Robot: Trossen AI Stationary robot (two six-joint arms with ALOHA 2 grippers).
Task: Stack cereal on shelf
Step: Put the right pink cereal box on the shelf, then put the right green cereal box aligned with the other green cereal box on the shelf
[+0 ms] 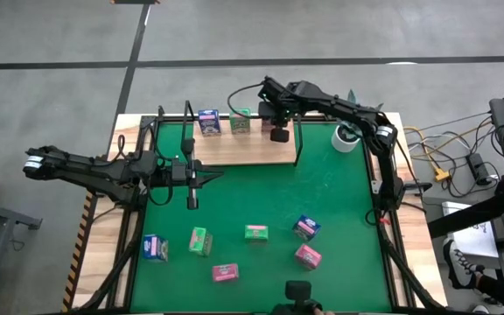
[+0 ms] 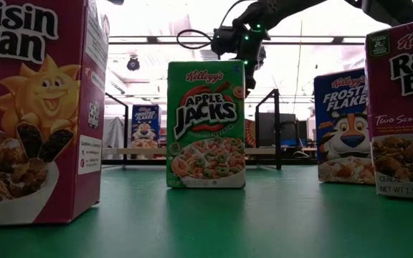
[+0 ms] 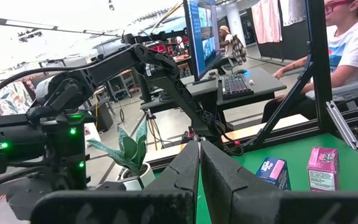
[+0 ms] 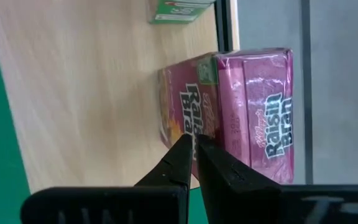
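The shelf point(image 1: 234, 149), a light-wood board with black rod uprights, lies at the mat's far edge. On it stand a blue cereal box point(image 1: 208, 121), a green one point(image 1: 241, 121) and a pink one point(image 4: 247, 112) near its right end. My right gripper point(image 4: 194, 142) is shut and slants down at the pink box from above. Several more boxes stand on the green mat nearer the front: blue point(image 1: 155, 248), green point(image 1: 200, 241), green point(image 1: 255, 232), blue point(image 1: 305, 227), pink point(image 1: 308, 256), pink point(image 1: 225, 272). My left gripper point(image 3: 199, 155) is shut and hovers level over the mat's left side. My right gripper's shut fingertips point(image 4: 182, 149) slant down from above, right at the printed front face point(image 4: 188, 109) of the pink box. Whether they touch it, I cannot tell. The box stands upright on the board, by its right edge.
A white pot with a plant point(image 1: 348, 136) stands right of the shelf. Cables point(image 1: 449, 166) lie beyond the table's right edge. A person point(image 3: 347, 43) sits at a desk to the right of the table. Open mat lies between the shelf and the loose boxes.
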